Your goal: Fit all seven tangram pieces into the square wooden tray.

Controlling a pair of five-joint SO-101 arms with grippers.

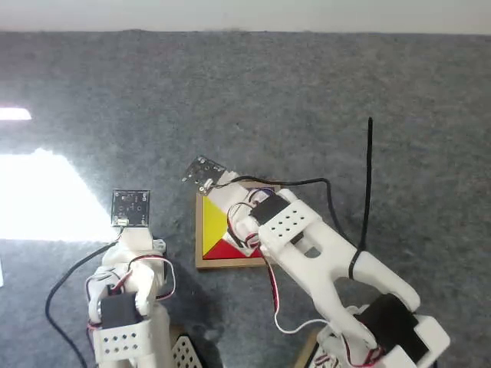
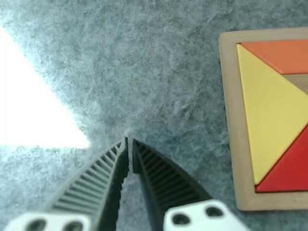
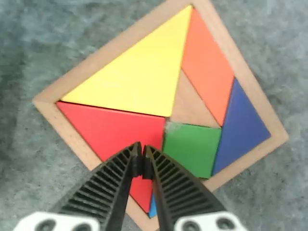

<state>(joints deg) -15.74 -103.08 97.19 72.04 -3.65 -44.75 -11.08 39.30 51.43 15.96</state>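
Right wrist view: right gripper [image 3: 143, 147] pressed together over red triangle [image 3: 110, 130] in wooden tray [image 3: 45, 102]. Left gripper [image 2: 130, 142] pressed together over grey mat [image 2: 144, 72].

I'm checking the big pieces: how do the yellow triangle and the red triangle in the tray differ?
The yellow triangle borders the orange parallelogram; the red triangle borders the green square. The yellow triangle lies fully in sight, while the right gripper covers part of the red triangle. Both lie flat in the wooden tray, long sides along its rim.
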